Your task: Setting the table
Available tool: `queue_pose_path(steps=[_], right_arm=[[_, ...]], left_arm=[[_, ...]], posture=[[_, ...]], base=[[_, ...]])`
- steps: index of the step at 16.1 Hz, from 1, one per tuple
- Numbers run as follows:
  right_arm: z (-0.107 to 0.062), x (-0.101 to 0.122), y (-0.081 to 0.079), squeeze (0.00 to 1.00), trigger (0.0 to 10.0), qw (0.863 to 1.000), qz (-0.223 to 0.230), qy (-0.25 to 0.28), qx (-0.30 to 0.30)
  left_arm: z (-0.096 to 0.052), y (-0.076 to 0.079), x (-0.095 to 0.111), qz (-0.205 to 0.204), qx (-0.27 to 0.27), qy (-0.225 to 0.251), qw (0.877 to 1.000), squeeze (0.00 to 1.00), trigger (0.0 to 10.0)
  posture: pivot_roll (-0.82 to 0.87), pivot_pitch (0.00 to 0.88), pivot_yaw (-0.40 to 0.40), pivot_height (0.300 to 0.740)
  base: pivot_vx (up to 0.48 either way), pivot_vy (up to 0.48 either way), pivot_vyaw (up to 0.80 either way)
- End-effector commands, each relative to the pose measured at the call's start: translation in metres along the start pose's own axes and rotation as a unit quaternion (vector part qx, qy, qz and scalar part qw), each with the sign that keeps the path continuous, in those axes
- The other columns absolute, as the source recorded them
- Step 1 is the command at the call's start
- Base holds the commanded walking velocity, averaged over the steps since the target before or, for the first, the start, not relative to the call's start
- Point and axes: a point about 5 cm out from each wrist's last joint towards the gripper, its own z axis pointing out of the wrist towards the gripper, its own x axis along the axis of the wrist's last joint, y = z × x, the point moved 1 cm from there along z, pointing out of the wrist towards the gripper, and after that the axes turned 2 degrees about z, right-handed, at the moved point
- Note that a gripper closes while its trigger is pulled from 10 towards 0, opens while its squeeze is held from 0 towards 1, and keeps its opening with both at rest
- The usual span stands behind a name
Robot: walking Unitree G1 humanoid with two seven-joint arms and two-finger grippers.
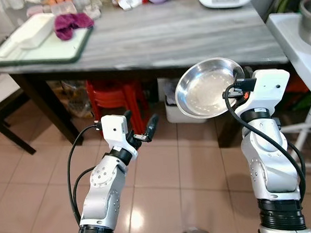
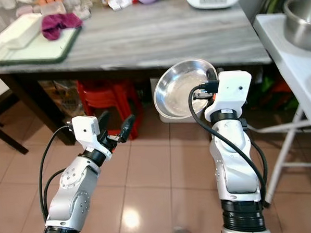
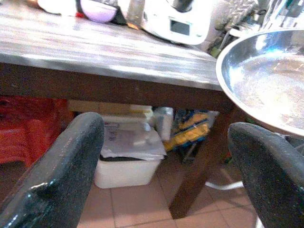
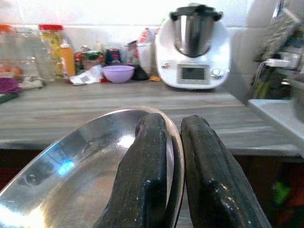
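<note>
1. Grey stone makes up the top of the table [image 1: 182, 37] in front of me, with pinkish floor tiles [image 1: 163, 173] below and a red stool [image 1: 113, 100] tucked under it.
2. My right gripper [image 4: 173, 137] is clamped tight on the rim of a steel bowl [image 1: 209, 87]: one finger [image 4: 147, 175] lies inside the bowl, the other [image 4: 213, 180] outside, with the thin rim pinched between them.
3. I hold the bowl in the air in front of the table's near edge, a little higher than the tabletop and touching nothing else.
4. It is tilted up on its side, hollow facing back toward me and a little to my left; being round, it has no long axis, and its gripped edge is on my right.
5. My left gripper [image 1: 140, 129] is lower, over the floor in front of the stool, fingers spread wide and empty, pointing toward the table.
6. Farther out on the table, at the far left, a green-edged tray [image 1: 42, 52] carries a white dish [image 1: 33, 31] and a purple cloth [image 1: 70, 23].
7. Along the back stand a white kitchen machine [image 4: 192, 47], a lilac bowl [image 4: 118, 73] and some jars [image 4: 50, 45].
</note>
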Motion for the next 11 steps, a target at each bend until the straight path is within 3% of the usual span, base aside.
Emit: queue_pose_path(steps=[1, 11], right_arm=[[0.0006, 0.0048, -0.0063, 0.0, 10.0, 1.0, 0.005, 0.012, 0.008], [0.0011, 0.0034, -0.0061, 0.0, 10.0, 1.0, 0.003, 0.011, 0.007]], left_arm=[[-0.0029, -0.0047, 0.0009, 0.001, 0.005, 0.001, 1.0, 0.0, 10.0], [-0.0024, -0.005, 0.0006, 0.001, 0.005, 0.001, 1.0, 0.0, 10.0]], posture=[[-0.2, 0.183, 0.036, 0.74], [-0.2, 0.183, 0.036, 0.74]], base=[[0.48, 0.0, 0.0], [0.48, 0.0, 0.0]])
